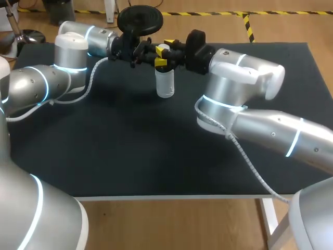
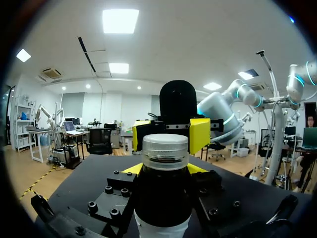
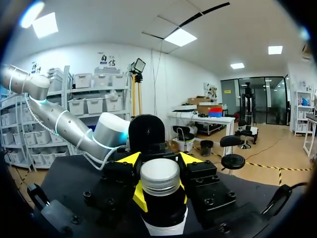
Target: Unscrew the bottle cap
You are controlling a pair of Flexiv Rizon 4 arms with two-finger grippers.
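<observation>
bottle [image 1: 165,86]: 1, upright | cap [image 1: 163,48]: 1, on | right jaws: at cap | left jaws: clamping bottle

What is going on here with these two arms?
Both arms meet at a dark bottle with a white label standing on the black table. The right hand is at the white cap; the left hand sits at the bottle's neck from the opposite side. The cap is on, so unscrewing isn't done.

Robot lab: silver left arm [image 1: 41,78] and right arm [image 1: 244,83], blue-lit rings at joints, over black table [image 1: 130,156]
</observation>
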